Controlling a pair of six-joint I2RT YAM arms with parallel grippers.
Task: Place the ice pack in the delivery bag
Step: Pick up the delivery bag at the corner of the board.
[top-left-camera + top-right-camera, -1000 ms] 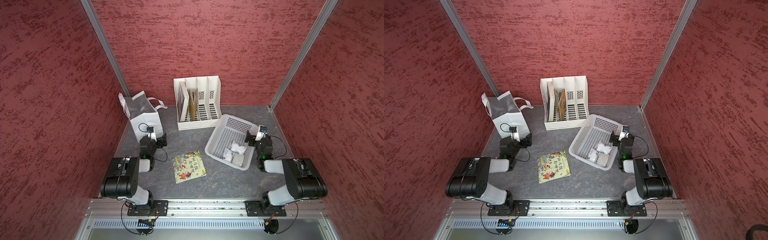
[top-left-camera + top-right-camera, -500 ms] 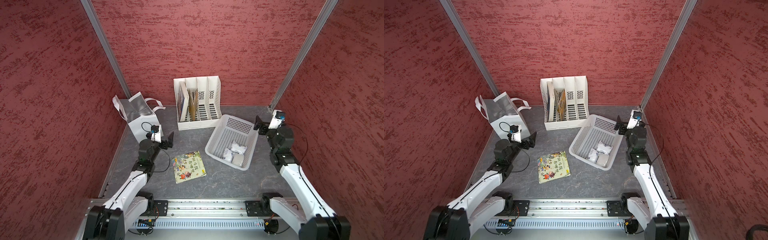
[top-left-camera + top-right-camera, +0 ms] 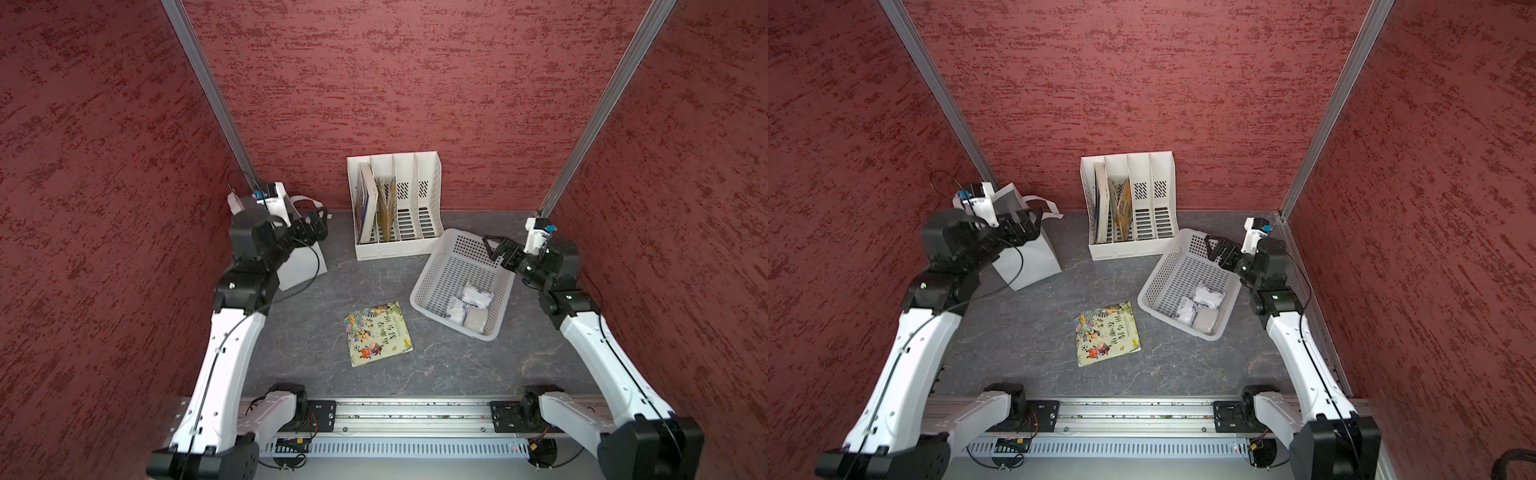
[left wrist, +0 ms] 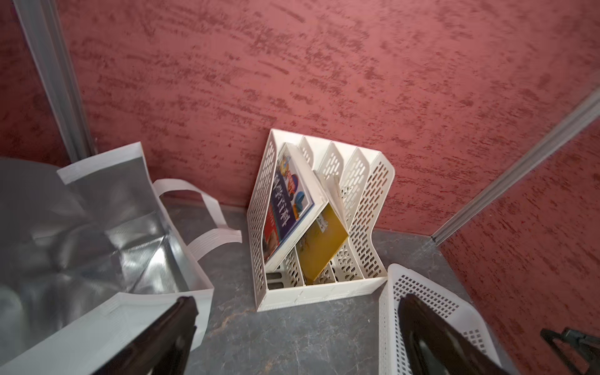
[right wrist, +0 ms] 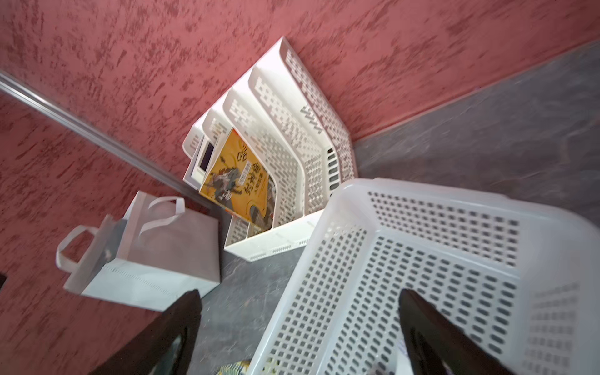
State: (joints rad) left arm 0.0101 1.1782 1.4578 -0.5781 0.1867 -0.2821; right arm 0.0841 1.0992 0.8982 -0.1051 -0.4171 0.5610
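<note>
Well, left gripper (image 3: 318,222) and right gripper (image 3: 493,248) both gape empty. My worry: the floppy delivery bag (image 3: 1034,262) folding shut under the ice pack (image 3: 478,297).

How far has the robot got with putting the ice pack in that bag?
Nothing looks done yet: the delivery bag stands open, and what shows inside is bare. In hand: both pincers are open and empty, the left pincer by the bag's mouth, the right pincer over the basket. Left: grasp an ice pack from the basket, carry it over, drop it in.
</note>
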